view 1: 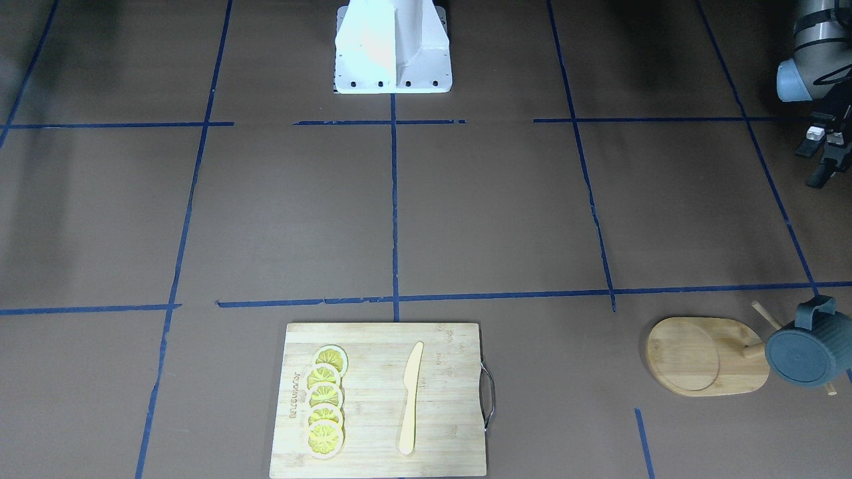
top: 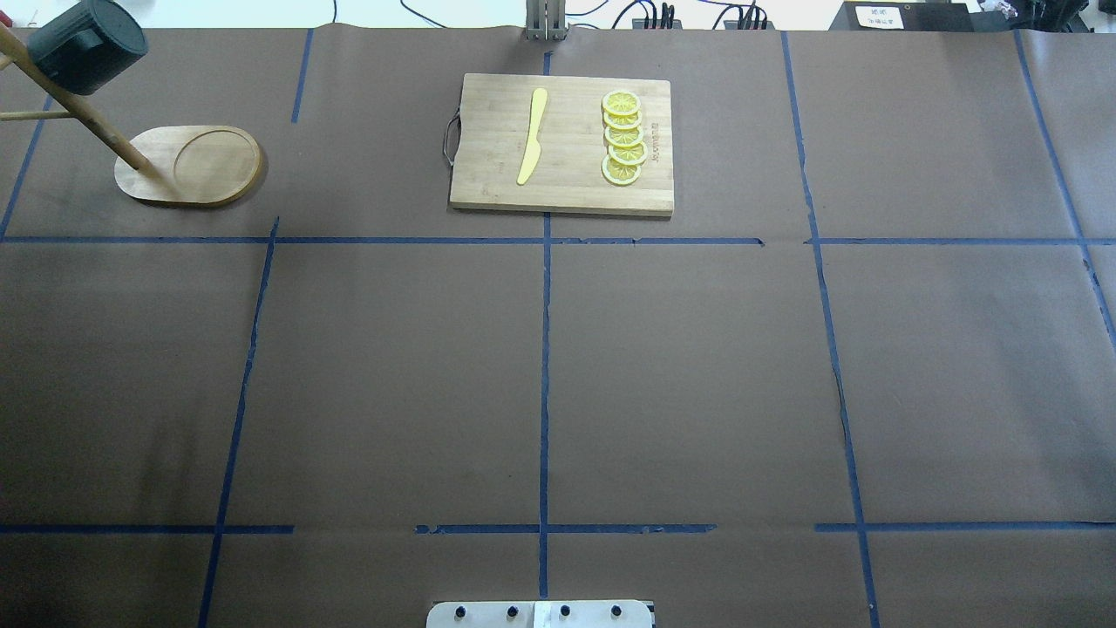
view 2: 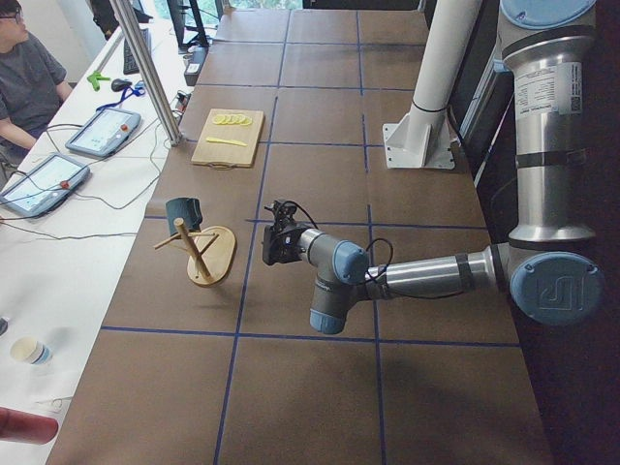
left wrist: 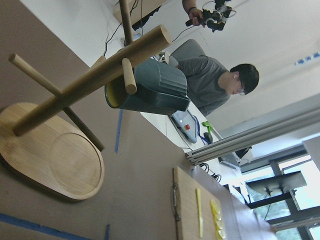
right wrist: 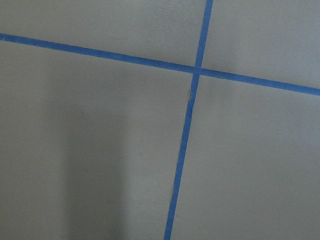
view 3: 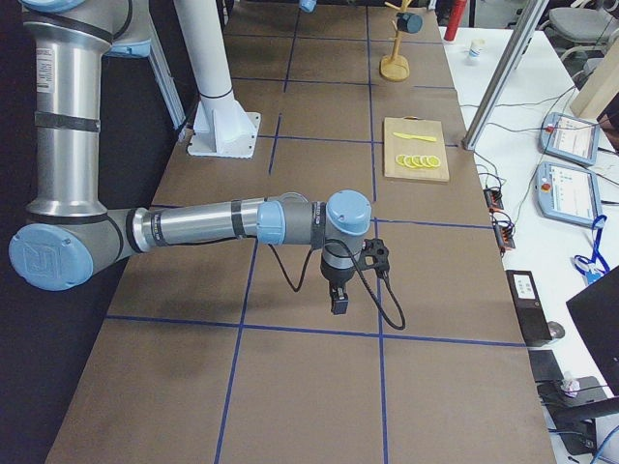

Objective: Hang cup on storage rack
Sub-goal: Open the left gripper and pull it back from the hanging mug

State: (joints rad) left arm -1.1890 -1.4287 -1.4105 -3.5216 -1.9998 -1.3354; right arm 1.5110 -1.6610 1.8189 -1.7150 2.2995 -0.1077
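Note:
The dark blue-grey cup (view 1: pixel 805 356) hangs mouth-first over a peg of the bamboo storage rack (view 1: pixel 692 356), bottom facing up and outward. Both stand at the table's far left corner in the overhead view, cup (top: pixel 83 48) above the rack's oval base (top: pixel 200 166). The left wrist view shows the cup (left wrist: pixel 150 90) on the peg close ahead. My left gripper (view 1: pixel 820 156) is open and empty, clear of the rack on the robot's side. My right gripper (view 3: pixel 338 304) hangs over bare table far from the rack; I cannot tell whether it is open or shut.
A rectangular cutting board (view 1: pixel 446 399) with a metal handle holds a yellow knife (view 1: pixel 411 399) and several lemon slices (view 1: pixel 325 399) at the middle of the far edge. The robot's white base (view 1: pixel 393 46) is at the near edge. An operator (view 2: pixel 24 77) sits beyond the table.

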